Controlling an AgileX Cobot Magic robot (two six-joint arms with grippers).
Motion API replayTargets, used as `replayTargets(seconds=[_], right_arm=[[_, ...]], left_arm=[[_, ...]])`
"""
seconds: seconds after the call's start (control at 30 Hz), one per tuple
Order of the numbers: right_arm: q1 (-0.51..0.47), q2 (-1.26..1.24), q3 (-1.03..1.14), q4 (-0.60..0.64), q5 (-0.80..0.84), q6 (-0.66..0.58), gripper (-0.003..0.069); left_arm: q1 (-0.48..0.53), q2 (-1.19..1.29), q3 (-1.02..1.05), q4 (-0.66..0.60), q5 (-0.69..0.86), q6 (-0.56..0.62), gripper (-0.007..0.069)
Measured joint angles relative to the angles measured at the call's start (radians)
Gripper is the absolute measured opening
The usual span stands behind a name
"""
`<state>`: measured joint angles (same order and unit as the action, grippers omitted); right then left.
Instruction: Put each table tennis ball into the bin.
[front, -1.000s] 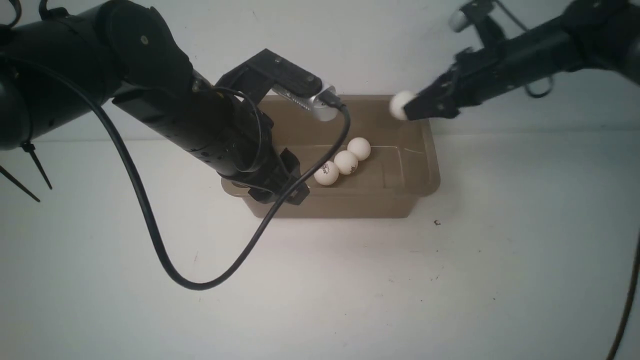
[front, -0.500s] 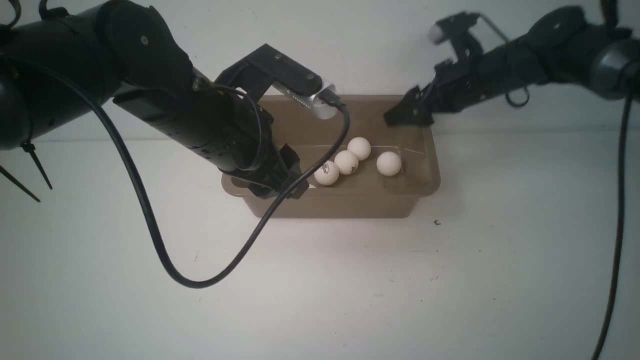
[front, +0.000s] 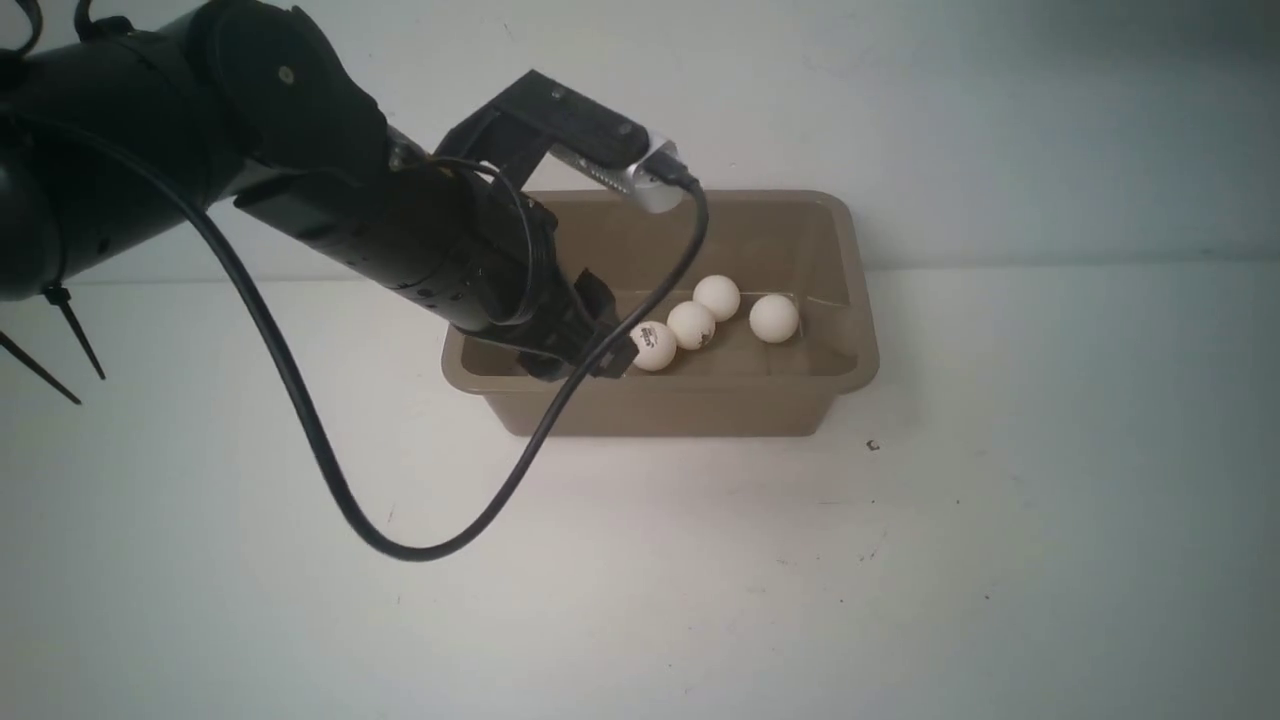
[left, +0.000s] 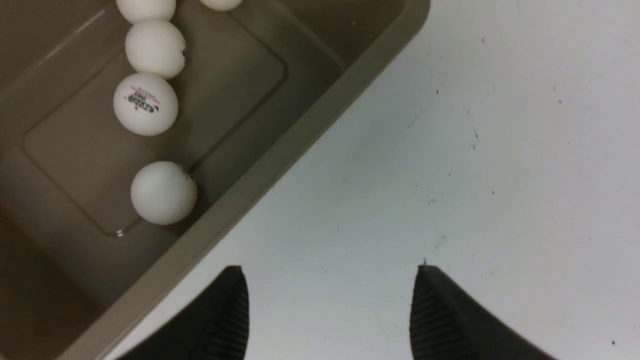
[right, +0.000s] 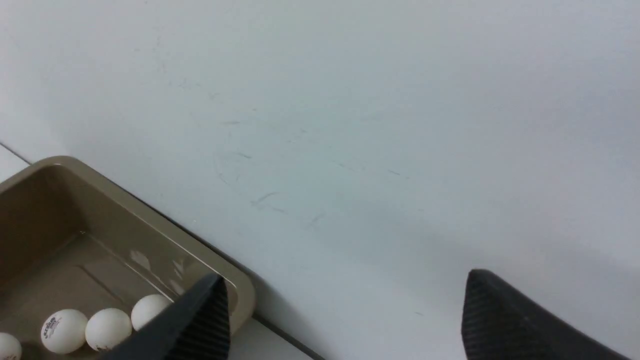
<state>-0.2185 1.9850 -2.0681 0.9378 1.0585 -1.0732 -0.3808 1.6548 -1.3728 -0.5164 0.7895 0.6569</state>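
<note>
Though L arm (front: 400, 240) blocks one in front view, 5 table tennis balls (left: 145, 104) sit in 1 bin (front: 780, 235). Jaws apart, empty: left gripper (left: 330, 315) & right gripper (right: 345, 315); right one unseen from front.

In the front view the left arm (front: 400, 240) covers the left end of the bin (front: 700, 400). One of the table tennis balls (left: 163, 192) lies hidden behind the arm there. In the left wrist view the edge cuts two more balls, and most of the bin. The print (left: 145, 100) on one ball is too small to read. The left gripper (left: 330, 310) shows only the tips of its fingers (left: 225, 320). The right gripper (right: 345, 320) shows only its tips too. One of its fingers (right: 195, 325) half hides a ball (right: 150, 310).
</note>
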Motion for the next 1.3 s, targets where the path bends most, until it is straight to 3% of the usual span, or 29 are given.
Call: replayTargets(seconds=[0.37, 0.63, 0.93, 1.23, 1.3], right_arm=[[-0.118, -0.169, 0.001, 0.277, 0.063, -0.058, 0.0561], [-0.120, -0.389, 0.001, 0.268, 0.009, -0.056, 0.0561], [-0.120, -0.630, -0.005, 0.064, -0.046, 0.146, 0.0559], [-0.121, -0.775, -0.012, -0.401, 0.021, 0.556, 0.0559], [-0.122, -0.775, -0.012, -0.449, 0.063, 0.591, 0.0559]], left_arm=[[0.000, 0.000, 0.000, -0.029, -0.035, 0.007, 0.0395], [0.000, 0.000, 0.000, -0.030, -0.037, 0.036, 0.0395], [0.000, 0.000, 0.000, -0.031, -0.038, 0.050, 0.0395], [0.000, 0.000, 0.000, -0.089, -0.041, 0.093, 0.0395], [0.000, 0.000, 0.000, -0.112, -0.042, 0.114, 0.0395]])
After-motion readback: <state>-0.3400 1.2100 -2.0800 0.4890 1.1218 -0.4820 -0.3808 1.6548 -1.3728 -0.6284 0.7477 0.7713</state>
